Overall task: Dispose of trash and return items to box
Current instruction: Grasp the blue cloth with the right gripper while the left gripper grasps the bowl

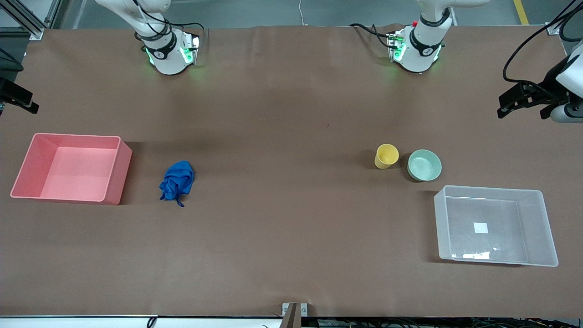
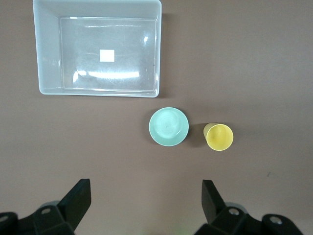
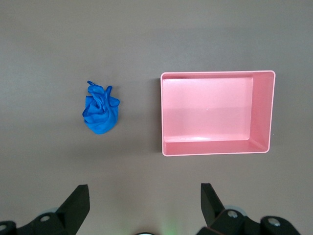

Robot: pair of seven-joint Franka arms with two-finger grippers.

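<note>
Both grippers hang spread and empty: left gripper [image 2: 144, 205] off to the side of the yellow cup [image 2: 219, 137], right gripper [image 3: 142, 208] off to the side of the blue cloth [image 3: 100, 111]; move across, then down, pinch centrally.

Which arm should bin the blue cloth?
Right. The blue cloth lies beside the pink bin at the right arm's end, off to the side of the open right hand. The left hand, also open, hangs off to the side of the cup and bowl.

a wide counter [image 1: 291, 114] covered in plain brown paper fills nearly the whole view, lit evenly from above with soft shadows. past its top edge lies grey floor [image 1: 273, 11] with a yellow line [image 1: 521, 11]. an aluminium frame post [image 1: 27, 18] stands at one corner, and a small metal bracket [image 1: 294, 310] sits at the near edge.
</note>
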